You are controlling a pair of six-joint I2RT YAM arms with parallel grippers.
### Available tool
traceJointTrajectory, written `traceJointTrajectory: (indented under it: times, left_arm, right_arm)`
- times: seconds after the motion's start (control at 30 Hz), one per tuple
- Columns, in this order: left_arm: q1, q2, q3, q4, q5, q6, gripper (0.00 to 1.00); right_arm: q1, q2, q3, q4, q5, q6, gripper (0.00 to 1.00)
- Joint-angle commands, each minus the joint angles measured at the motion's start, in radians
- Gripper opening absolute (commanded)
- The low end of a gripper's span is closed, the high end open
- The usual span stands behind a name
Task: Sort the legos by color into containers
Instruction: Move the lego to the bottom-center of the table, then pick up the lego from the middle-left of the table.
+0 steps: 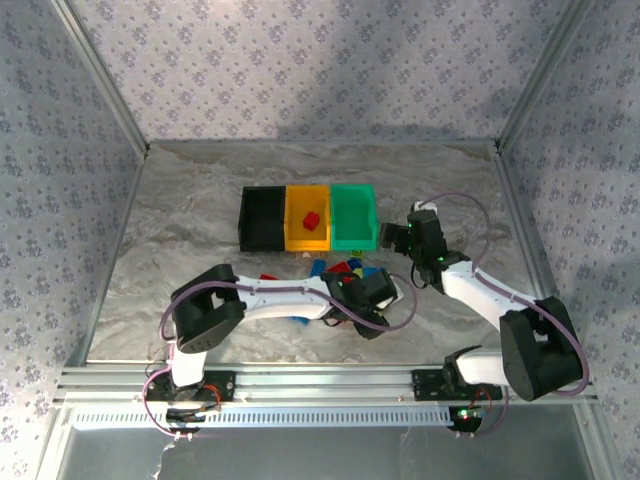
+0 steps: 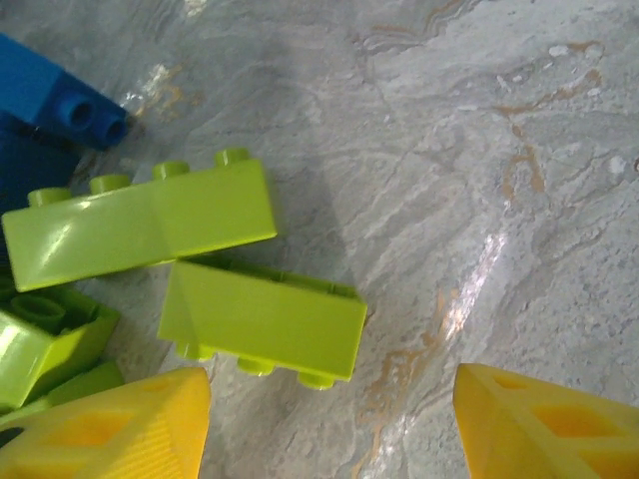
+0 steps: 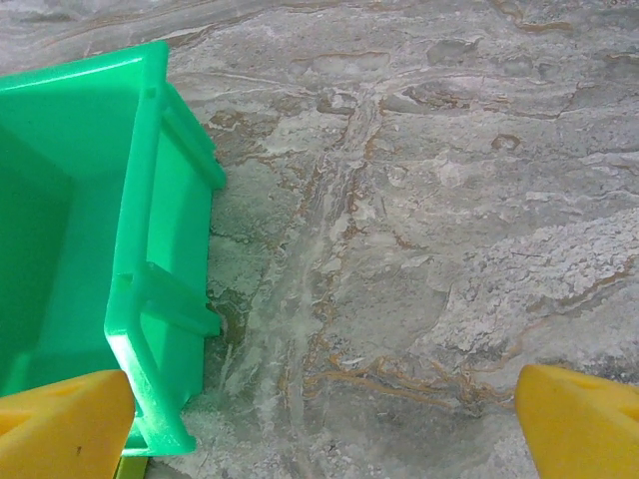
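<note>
From above, a black plastic bin [image 1: 262, 220], a yellow-orange bin [image 1: 296, 215] holding a red brick [image 1: 311, 221] and a green bin [image 1: 353, 215] stand in a row on the marbled worktop's [image 1: 180, 220] far half. Loose red, blue and lime plastic bricks [image 1: 335, 267] lie just nearer, partly hidden by the left arm [image 1: 280, 295]. Wrist views show the left gripper [image 2: 331, 384] parted and empty beside two lime bricks [image 2: 262, 319], and the right gripper [image 3: 324, 384] wide and empty beside the green bin's wall.

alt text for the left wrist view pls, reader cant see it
Two lime green bricks lie close together on a grey marbled table, studs facing opposite ways, with a blue brick in the upper left corner. The yellow jaws of the left gripper stand apart at the bottom edge, holding nothing.
</note>
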Motion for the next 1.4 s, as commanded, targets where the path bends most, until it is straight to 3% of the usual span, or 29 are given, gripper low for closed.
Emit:
traceJointTrajectory:
  times: [0.0, 0.17, 0.4, 0.87, 0.97, 1.1, 1.37]
  left_arm:
    - [0.039, -0.069, -0.02, 0.021, 0.064, -0.053, 0.66]
    - [0.09, -0.064, 0.024, -0.014, 0.182, -0.117, 0.68]
    - [0.092, 0.002, 0.137, -0.158, 0.209, -0.167, 0.71]
    - [0.079, 0.091, 0.211, -0.232, 0.145, -0.178, 0.77]
    - [0.07, 0.116, 0.243, -0.259, 0.135, -0.215, 0.77]
    - [0.041, 0.161, 0.331, -0.381, 0.022, -0.286, 0.76]
    - [0.019, 0.202, 0.407, -0.464, -0.014, -0.477, 0.76]
  right_arm:
    - [-0.006, -0.024, -0.013, 0.007, -0.005, 0.015, 1.0]
    - [-0.013, -0.041, -0.016, 0.005, -0.017, 0.018, 1.0]
    - [-0.019, -0.049, -0.019, 0.005, -0.029, 0.025, 1.0]
    - [-0.024, -0.042, -0.023, 0.009, -0.032, 0.029, 1.0]
    - [-0.025, -0.039, -0.022, 0.01, -0.029, 0.028, 1.0]
    - [-0.026, -0.039, -0.022, 0.012, -0.039, 0.032, 1.0]
    - [-0.027, -0.037, -0.02, 0.009, -0.042, 0.033, 1.0]
